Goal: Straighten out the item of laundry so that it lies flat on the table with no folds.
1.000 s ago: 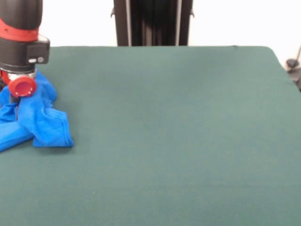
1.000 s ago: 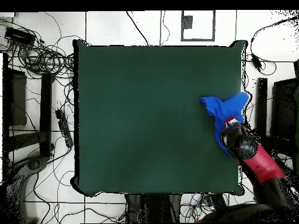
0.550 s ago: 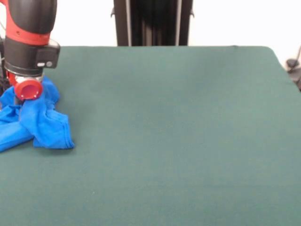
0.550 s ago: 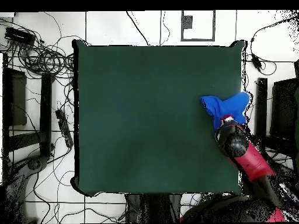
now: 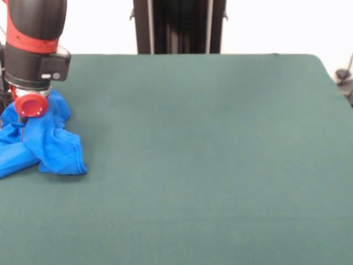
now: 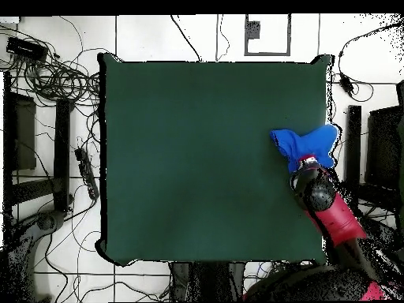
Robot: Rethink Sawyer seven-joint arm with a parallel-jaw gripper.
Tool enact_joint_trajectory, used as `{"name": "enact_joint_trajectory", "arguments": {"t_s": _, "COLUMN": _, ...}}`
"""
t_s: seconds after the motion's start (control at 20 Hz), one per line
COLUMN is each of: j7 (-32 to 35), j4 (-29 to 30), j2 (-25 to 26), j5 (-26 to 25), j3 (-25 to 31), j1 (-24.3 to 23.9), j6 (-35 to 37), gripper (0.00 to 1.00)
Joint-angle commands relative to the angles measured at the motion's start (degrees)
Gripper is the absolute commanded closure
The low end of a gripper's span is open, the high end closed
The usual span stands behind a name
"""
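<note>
Blue bunched T-shirt (image 5: 44, 144) at the table (image 5: 209, 165) edge hides the fingers (image 5: 25, 118); grip unclear.

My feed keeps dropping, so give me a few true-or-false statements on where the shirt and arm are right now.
1. The shirt lies flat and spread out. False: it is bunched in folds.
2. The shirt sits at one side edge of the table. True.
3. The arm is directly over the shirt. True.
4. The shirt is in the table's middle. False: the middle is bare green cloth.
5. Other laundry lies on the table. False: only the one blue shirt.
</note>
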Motion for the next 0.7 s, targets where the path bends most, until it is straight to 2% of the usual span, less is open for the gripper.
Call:
{"name": "enact_joint_trajectory", "arguments": {"t_s": 0.05, "j7": 16.86, "j4": 12.54, "j2": 9.13, "j5": 3.89, "j3": 13.17, "j1": 4.25, "j6": 6.4, "gripper": 0.0}}
{"name": "enact_joint_trajectory", "arguments": {"t_s": 0.45, "j7": 18.36, "j4": 14.89, "j2": 8.28, "j5": 7.16, "j3": 15.19, "j1": 4.15, "j6": 5.36, "gripper": 0.0}}
{"name": "enact_joint_trajectory", "arguments": {"t_s": 0.7, "j7": 19.89, "j4": 16.0, "j2": 7.21, "j5": 11.11, "j3": 14.52, "j1": 6.6, "j6": 4.73, "gripper": 0.0}}
